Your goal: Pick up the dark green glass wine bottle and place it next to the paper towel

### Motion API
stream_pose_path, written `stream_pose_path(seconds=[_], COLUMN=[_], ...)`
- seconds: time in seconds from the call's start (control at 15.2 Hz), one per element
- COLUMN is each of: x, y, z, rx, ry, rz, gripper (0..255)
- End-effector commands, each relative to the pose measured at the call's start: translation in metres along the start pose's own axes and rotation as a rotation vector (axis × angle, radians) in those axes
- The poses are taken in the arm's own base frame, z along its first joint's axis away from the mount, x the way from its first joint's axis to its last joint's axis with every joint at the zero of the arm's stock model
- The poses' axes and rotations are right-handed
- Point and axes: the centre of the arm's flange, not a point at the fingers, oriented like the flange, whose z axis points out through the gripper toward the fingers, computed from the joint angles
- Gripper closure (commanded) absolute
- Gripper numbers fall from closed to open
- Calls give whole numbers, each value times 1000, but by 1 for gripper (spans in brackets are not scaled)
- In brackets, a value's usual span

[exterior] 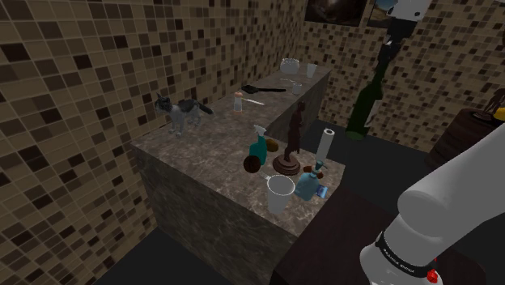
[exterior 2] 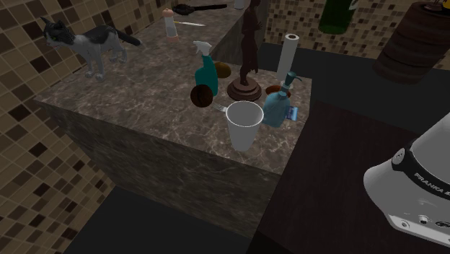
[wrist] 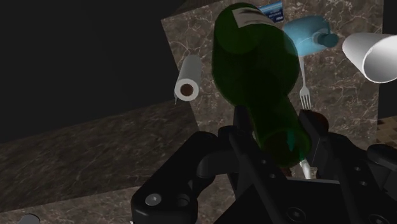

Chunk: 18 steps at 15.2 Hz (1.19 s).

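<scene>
The gripper (wrist: pixel 277 139) is closed on the neck of the green bottle (wrist: pixel 253 63), one black finger on each side. The bottle hangs base-down in the air, clear of everything. In the shoulder view it hangs high, to the right of the counter (exterior 2: pixel 137 108) and above its top, apart from the towel (exterior: pixel 325 142).

Below it, the near corner of the counter is crowded. A white cup (exterior 2: pixel 243 124) stands at the front edge, a blue bottle (exterior 2: pixel 278 105) is just behind it, and a fork (wrist: pixel 304 90) lies near both. The towel stands upright and thin, right at the counter's edge. A dark statue (exterior 2: pixel 247 63) and a teal spray bottle (exterior 2: pixel 205 69) stand close by. Farther back are a toy cat (exterior 2: pixel 88 42) and some small things.

The likely trouble is the descent. A heavy bottle held only by the neck may swing or slide in the grip. The free spot beside the towel looks narrow, so a wide base could tip the towel off the edge or knock the blue bottle. Set too far out, the bottle itself could land partly off the counter and fall.
</scene>
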Motion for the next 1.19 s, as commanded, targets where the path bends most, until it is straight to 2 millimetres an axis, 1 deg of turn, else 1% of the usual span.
stream_pose_path(seconds=[0.0,1.12], x=[0,-5], y=[0,4], z=[11,101], rx=[-1,-1], ry=[1,1], rz=[0,0], gripper=[255,255])
